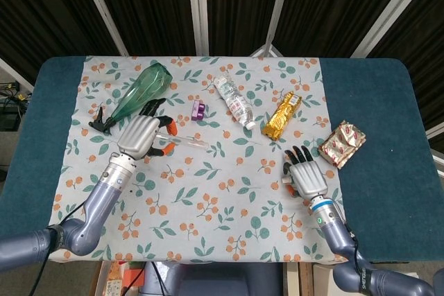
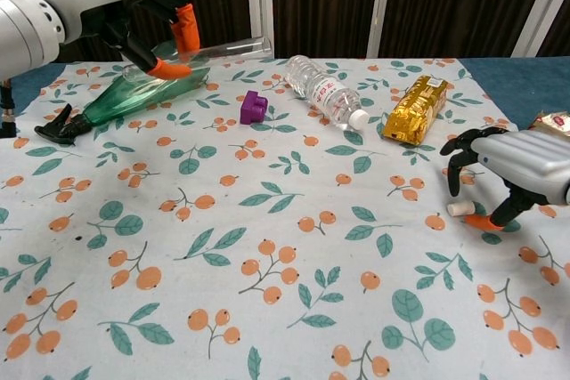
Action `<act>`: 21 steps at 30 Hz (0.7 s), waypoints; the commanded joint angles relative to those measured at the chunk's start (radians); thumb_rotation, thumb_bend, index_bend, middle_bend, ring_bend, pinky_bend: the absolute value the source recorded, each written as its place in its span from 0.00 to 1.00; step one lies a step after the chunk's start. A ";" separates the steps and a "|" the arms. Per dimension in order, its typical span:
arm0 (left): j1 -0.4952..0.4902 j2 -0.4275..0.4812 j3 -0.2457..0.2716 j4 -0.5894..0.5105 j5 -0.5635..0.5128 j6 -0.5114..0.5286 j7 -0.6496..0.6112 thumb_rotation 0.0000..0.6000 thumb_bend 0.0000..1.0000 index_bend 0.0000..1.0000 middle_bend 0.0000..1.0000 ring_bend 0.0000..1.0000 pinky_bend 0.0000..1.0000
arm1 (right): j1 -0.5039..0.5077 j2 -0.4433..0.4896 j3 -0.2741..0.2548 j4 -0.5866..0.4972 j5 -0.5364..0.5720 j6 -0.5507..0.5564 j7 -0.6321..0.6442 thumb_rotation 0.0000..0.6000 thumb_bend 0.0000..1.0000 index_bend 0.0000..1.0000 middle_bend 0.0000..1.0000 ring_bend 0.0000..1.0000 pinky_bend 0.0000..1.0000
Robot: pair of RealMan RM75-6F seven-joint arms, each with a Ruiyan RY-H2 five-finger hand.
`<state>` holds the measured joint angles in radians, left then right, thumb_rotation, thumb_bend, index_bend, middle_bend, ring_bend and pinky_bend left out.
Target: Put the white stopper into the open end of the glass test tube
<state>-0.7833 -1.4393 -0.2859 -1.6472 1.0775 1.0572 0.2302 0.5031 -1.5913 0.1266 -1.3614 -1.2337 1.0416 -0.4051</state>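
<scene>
My left hand [image 1: 142, 136] [image 2: 134, 6] holds the glass test tube [image 2: 227, 48] [image 1: 189, 141] above the cloth at the back left, roughly level, its open end pointing right. On the cloth at the right lies the small white stopper [image 2: 460, 208]. My right hand [image 2: 517, 166] [image 1: 305, 178] hovers over it with fingers curled downward and apart. The orange thumb tip sits just right of the stopper and the dark fingertips [image 2: 454, 186] just behind it. I see no grip on the stopper. In the head view the hand hides most of it.
A green glass bottle [image 1: 142, 88] lies behind my left hand. A purple block [image 1: 199, 109], a clear water bottle [image 1: 234, 102] and a gold packet [image 1: 281, 116] lie across the back middle. A pink snack packet [image 1: 342, 145] sits right of my right hand.
</scene>
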 commanded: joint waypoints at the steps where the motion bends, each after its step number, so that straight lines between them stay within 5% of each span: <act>1: -0.001 0.000 0.001 0.002 -0.002 -0.001 0.000 1.00 0.47 0.64 0.50 0.05 0.00 | 0.002 -0.004 -0.001 0.007 0.003 -0.002 0.001 1.00 0.34 0.50 0.16 0.00 0.00; 21: -0.004 -0.010 0.010 0.007 -0.009 0.000 0.004 1.00 0.47 0.64 0.50 0.05 0.00 | 0.004 -0.003 0.000 0.016 -0.003 0.023 0.021 1.00 0.42 0.61 0.21 0.00 0.00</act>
<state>-0.7874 -1.4492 -0.2763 -1.6406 1.0689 1.0575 0.2346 0.5066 -1.5958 0.1250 -1.3439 -1.2351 1.0623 -0.3863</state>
